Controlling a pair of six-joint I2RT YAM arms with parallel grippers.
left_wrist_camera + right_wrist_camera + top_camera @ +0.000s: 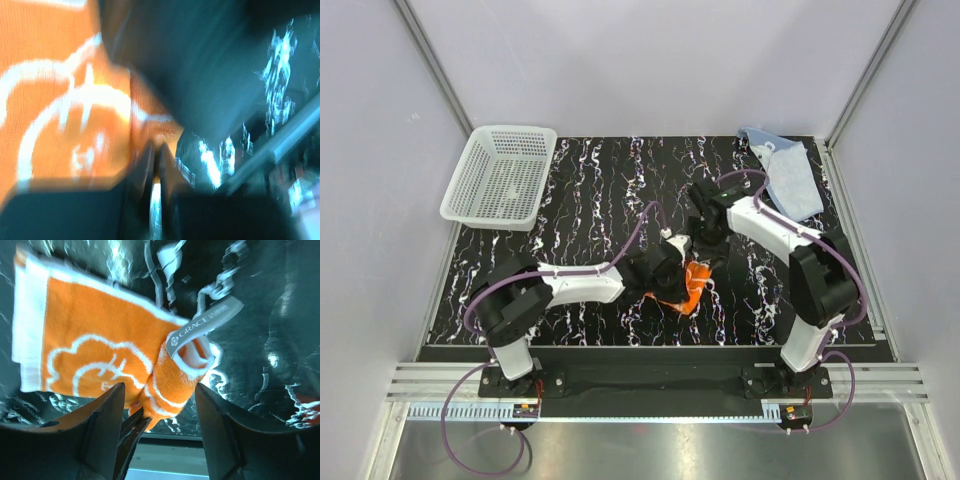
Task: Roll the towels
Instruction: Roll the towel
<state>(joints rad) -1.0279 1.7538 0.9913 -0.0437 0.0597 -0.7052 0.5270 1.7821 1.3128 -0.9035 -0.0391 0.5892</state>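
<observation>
The orange towel (694, 287) with white cartoon prints lies mid-table, one end rolled into a tube (172, 377) and the rest spread flat (95, 335). My right gripper (159, 388) stands open, its fingers (107, 425) on either side of the rolled end without closing on it; from above it sits just behind the towel (706, 250). My left gripper (156, 150) is shut, pinching the orange towel (65, 100) at the roll's lower tip; its view is blurred. The light blue towel (789, 178) lies crumpled at the back right corner.
A white mesh basket (500, 176) stands at the back left, at the mat's left edge. The black marbled mat (580, 190) covers the table. A grey label (206, 322) sticks out of the towel's roll. Grey walls close in on both sides.
</observation>
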